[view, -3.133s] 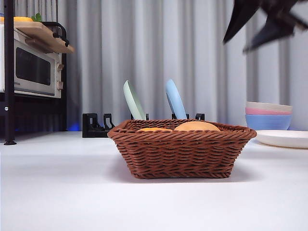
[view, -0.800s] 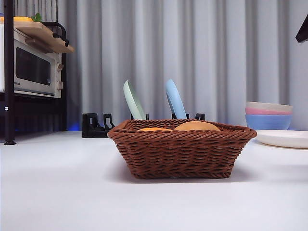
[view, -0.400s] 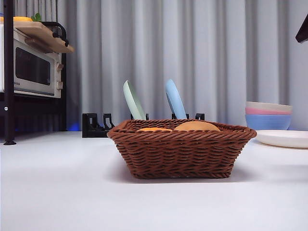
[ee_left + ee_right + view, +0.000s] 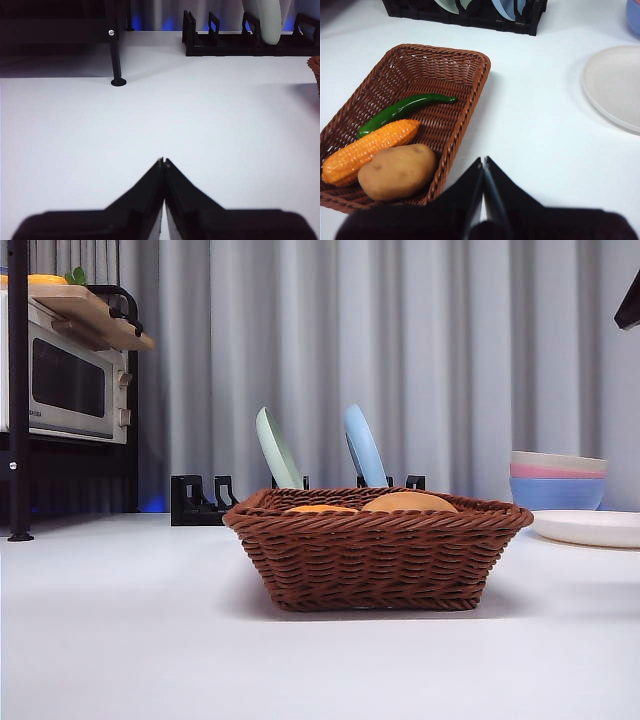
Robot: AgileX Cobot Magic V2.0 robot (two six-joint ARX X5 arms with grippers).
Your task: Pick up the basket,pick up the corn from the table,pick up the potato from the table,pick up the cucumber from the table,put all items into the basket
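The wicker basket (image 4: 376, 550) stands on the white counter (image 4: 130, 630), with all three vegetables inside it. Seen from the right wrist, the potato (image 4: 397, 171) lies in the basket's near corner, touching the corn (image 4: 370, 149) beside it. The cucumber (image 4: 402, 111) lies just beyond the corn, toward the middle of the basket floor. In the front view only the tops of the potato (image 4: 409, 502) and corn (image 4: 320, 508) rise above the braided rim.

The right hand (image 4: 483, 162) hovers above the counter just outside the basket's near rim, its two black jaws pressed together and holding nothing. The left hand (image 4: 163, 162) is likewise closed and empty, over bare counter well away from the basket, whose edge (image 4: 315, 75) barely enters that view.

Behind the basket stands a black dish rack (image 4: 205, 502) with a green plate (image 4: 276, 450) and a blue plate (image 4: 363, 448) upright in it. A flat white plate (image 4: 590, 528) and stacked pastel bowls (image 4: 558, 480) sit to one side of the basket; a toaster oven (image 4: 65, 385) sits on a shelf on the opposite side.
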